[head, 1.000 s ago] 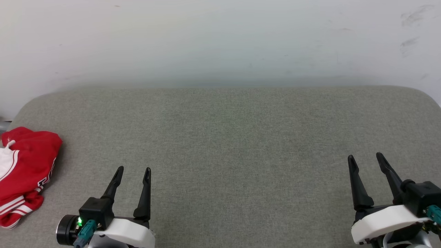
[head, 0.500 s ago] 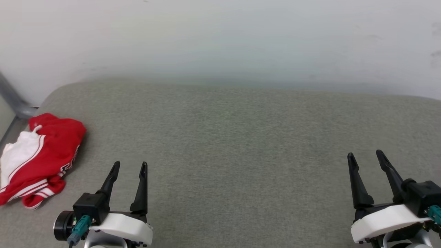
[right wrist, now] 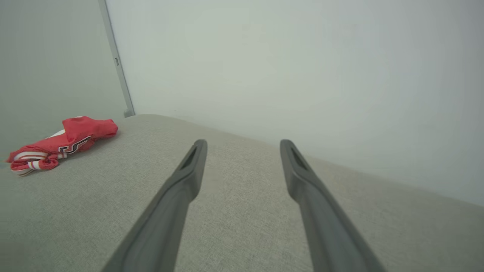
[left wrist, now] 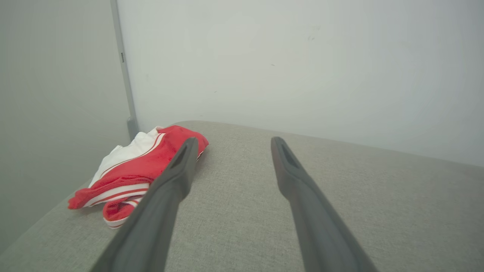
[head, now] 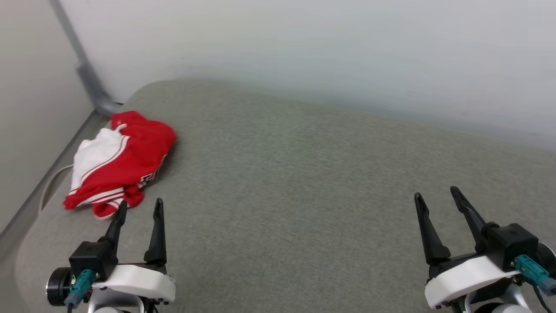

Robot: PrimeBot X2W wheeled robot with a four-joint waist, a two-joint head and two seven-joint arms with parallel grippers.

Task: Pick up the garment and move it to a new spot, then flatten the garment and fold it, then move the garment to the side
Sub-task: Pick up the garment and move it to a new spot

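Observation:
The garment, a red jersey with white panels and striped trim, lies crumpled at the far left corner of the grey cushion. It also appears in the left wrist view as the garment and small at the left of the right wrist view as the garment. My left gripper is open just this side of the jersey, apart from it, with nothing between its fingers. At the lower right my right gripper is open and empty over bare cushion.
A pale wall runs behind the cushion and a grey post stands in the corner at the left. A side wall closes the left. The cushion's left edge drops off beside the jersey.
The camera has turned left, so the jersey sits further right and higher in the picture. Both grippers stay open and empty.

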